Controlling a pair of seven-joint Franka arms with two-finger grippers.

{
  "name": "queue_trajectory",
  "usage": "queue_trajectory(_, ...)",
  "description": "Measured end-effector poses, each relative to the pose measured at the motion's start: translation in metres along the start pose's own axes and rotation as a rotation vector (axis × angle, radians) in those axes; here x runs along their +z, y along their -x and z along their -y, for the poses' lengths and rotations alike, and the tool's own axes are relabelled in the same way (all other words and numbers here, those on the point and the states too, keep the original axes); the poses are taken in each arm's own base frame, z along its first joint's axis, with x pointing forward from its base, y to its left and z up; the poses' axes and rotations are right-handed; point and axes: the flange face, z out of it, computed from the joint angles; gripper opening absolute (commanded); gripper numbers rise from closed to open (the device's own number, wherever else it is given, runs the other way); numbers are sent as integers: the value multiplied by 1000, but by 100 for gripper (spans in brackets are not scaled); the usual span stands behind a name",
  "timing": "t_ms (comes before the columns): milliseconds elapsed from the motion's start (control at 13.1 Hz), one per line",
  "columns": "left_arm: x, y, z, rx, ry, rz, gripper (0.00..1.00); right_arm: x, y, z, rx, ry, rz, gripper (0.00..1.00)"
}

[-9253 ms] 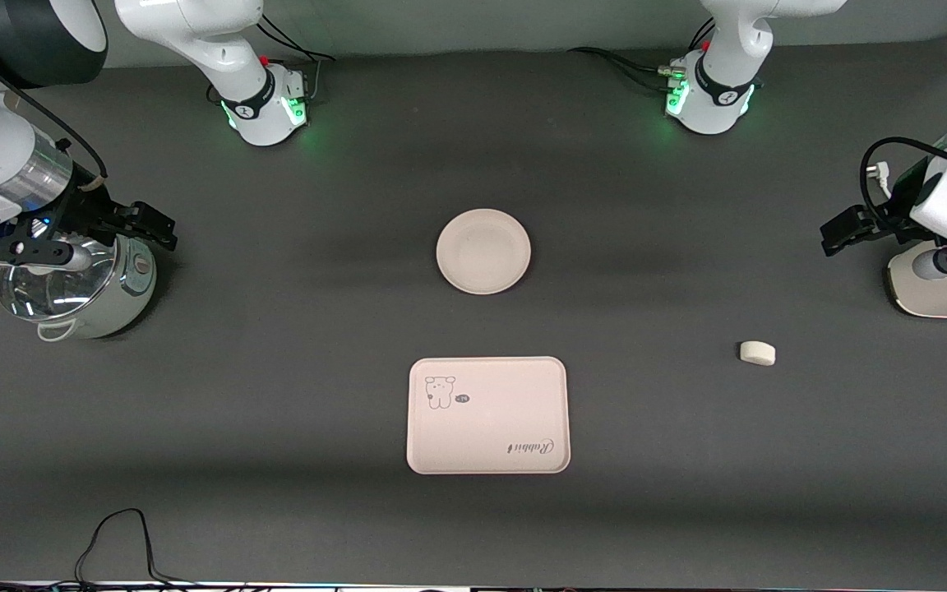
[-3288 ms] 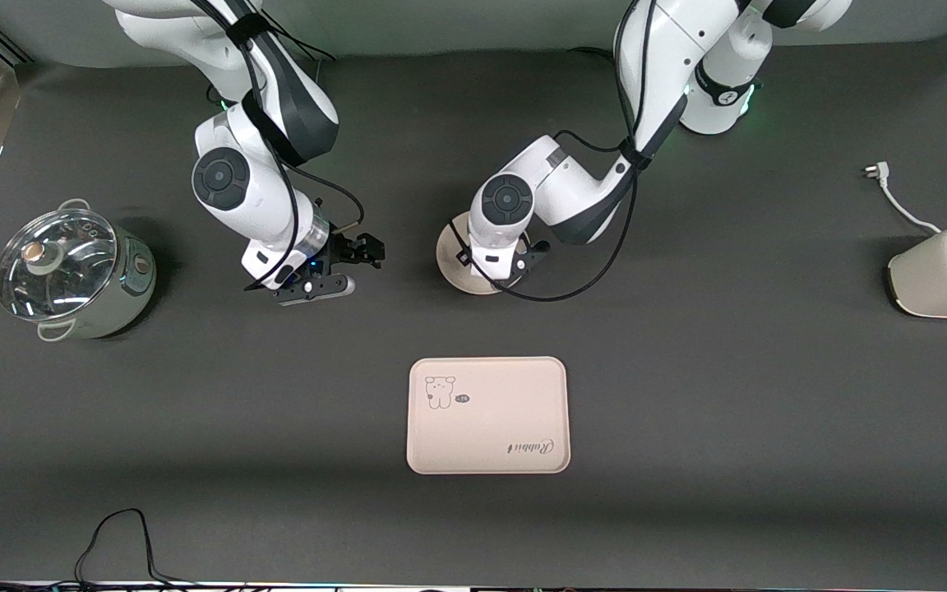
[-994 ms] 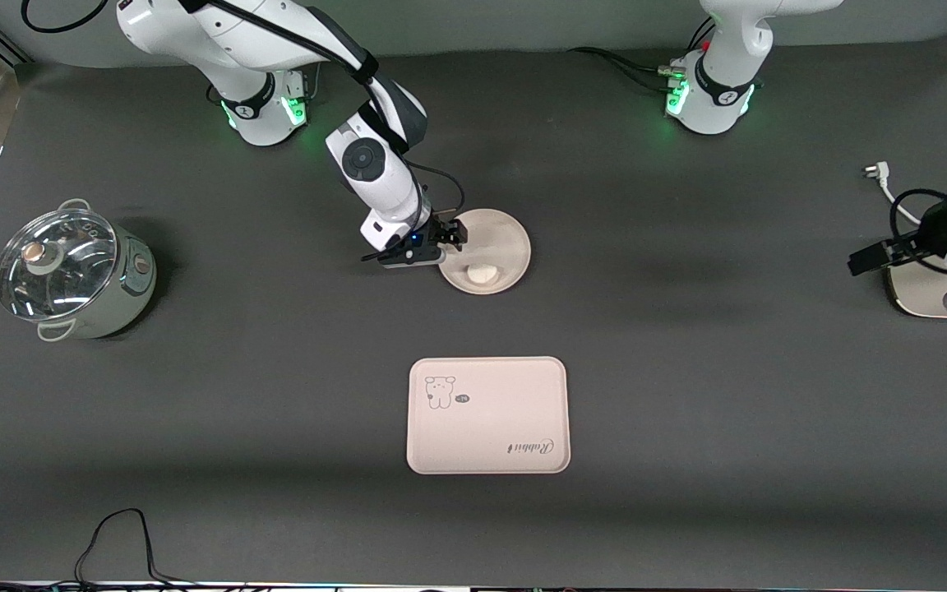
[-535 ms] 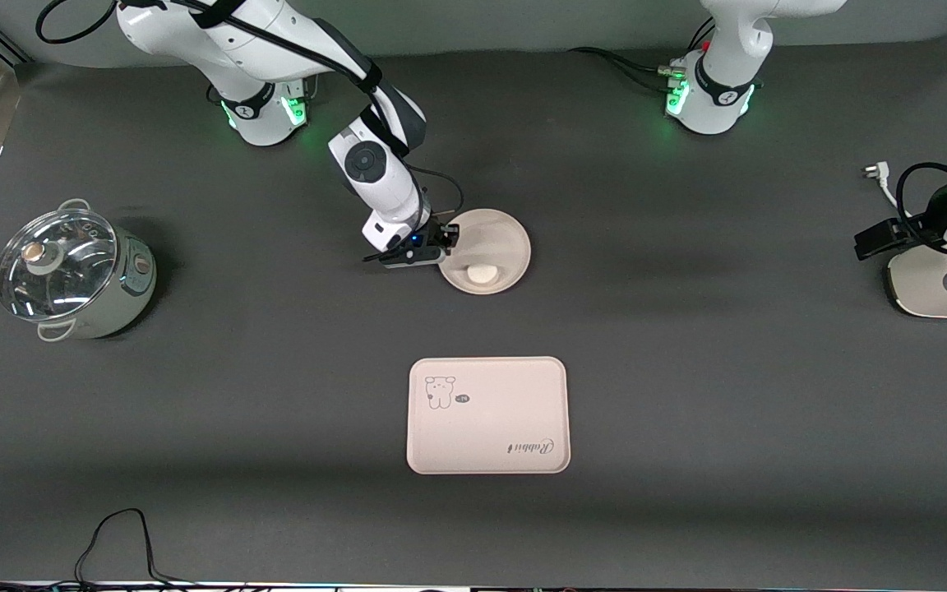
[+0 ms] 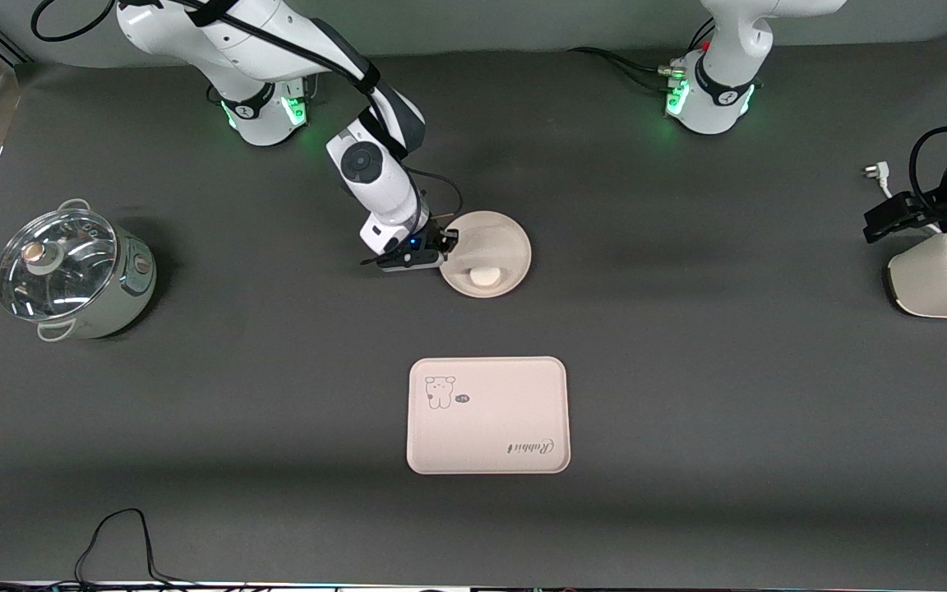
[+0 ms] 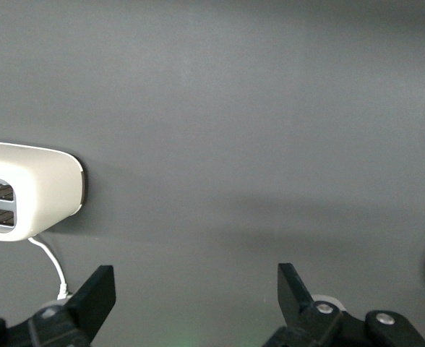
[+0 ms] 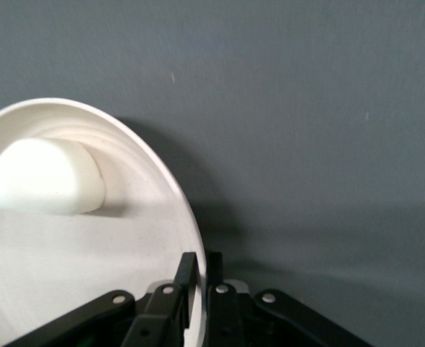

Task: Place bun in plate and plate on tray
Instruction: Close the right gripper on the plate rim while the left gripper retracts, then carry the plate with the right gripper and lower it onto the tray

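The small off-white oblong bun (image 5: 482, 275) lies in the round cream-beige plate (image 5: 506, 240) on the dark grey desk (image 5: 687, 395); the right end effector (image 5: 444, 244) has its fingers closed thin on the plate's rim at the right arm's end, one inside and one outside; the cream-beige rectangular tray (image 5: 487, 436) sits nearer the front camera, apart from the plate; the left end effector (image 6: 191, 300) hangs spread wide and empty above the desk near the white toaster (image 5: 938, 284).

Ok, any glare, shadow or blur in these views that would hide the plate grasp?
Front view: even light, soft shadow bands, glare only on the pot lid. Right wrist view: plate rim sharp, its shadow on the table, right gripper closed on the rim, bun clear. Left wrist view: left gripper open, slightly soft.
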Motion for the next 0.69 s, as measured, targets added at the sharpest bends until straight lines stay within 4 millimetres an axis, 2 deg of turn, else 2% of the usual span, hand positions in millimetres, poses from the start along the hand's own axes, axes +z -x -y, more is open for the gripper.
queue_trajectory(153, -1, -1, 0, 0, 3, -11, 100, -20, -24, 14, 22, -7, 4, 0)
queue_trajectory(382, -3, -2, 1, -2, 4, -25, 100, -62, -67, 36, 63, -7, 25, 0)
queue_trajectory(688, -3, -3, 3, -7, 5, -31, 100, -132, -131, 52, 116, -43, 27, 0)
